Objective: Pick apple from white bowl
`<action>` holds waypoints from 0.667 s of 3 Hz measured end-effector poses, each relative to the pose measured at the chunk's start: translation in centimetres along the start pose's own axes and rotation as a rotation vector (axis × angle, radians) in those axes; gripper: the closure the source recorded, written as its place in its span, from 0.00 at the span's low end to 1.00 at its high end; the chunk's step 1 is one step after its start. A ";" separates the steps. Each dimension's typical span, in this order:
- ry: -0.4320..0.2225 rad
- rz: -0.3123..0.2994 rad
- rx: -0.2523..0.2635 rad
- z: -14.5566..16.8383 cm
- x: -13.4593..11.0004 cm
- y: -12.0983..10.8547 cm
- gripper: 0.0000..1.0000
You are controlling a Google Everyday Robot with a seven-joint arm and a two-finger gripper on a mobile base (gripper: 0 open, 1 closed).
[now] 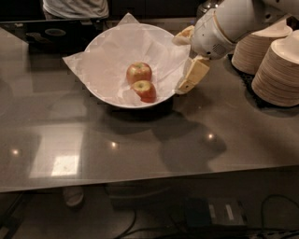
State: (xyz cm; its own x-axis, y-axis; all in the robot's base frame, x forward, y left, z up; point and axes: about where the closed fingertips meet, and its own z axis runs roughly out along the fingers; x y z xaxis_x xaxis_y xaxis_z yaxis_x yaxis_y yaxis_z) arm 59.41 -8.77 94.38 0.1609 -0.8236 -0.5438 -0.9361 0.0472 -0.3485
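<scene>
**Claw spread at the bowl's right rim, apple lying free inside**

At far left, a stretch of glossy grey-brown worktop (51, 140), dotted with lamp glints and 1 pale square reflection. Beyond its back edge, at top left, the torso of a person (74, 7) in a light shirt, cut off by the frame.

Left of centre, resting on the worktop: the white bowl (122, 103), wide and shallow. Lined with crinkled white paper (112, 46) that pokes past the rim at the left and at the back. Inside, near the bottom of the hollow, 2 apples, touching or very nearly so. Further back, the bigger apple (138, 73), rounder and red-orange. In front and slightly right of it, the apple (145, 90) of the task: smaller, red, with a yellow-green patch round the stem dimple, that side turned upward. Lying loose on the paper, not gripped.

Just right of the apples, the claw (188, 55), hanging at the bowl's right rim, apart from both fruits. Its 2 beige fingers spread wide. 1 finger (192, 74) slanting down along the outside of the rim; touching the bowl or not, impossible to tell. The other higher up, over the back of the rim. Behind the claw, the white arm (233, 21), reaching in from the top right corner.

At far right, 2 stacks of beige paper dishes (280, 74) on the worktop, 1 nearer, 1 further back and partly hidden by the arm.
</scene>
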 end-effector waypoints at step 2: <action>-0.073 -0.042 -0.034 1.8 -1.7 -1.7 0.29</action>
State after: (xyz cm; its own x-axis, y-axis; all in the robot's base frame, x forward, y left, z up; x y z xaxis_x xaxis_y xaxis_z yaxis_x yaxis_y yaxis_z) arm 61.26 -6.45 94.55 0.2220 -0.7808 -0.5841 -0.9379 -0.0071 -0.3469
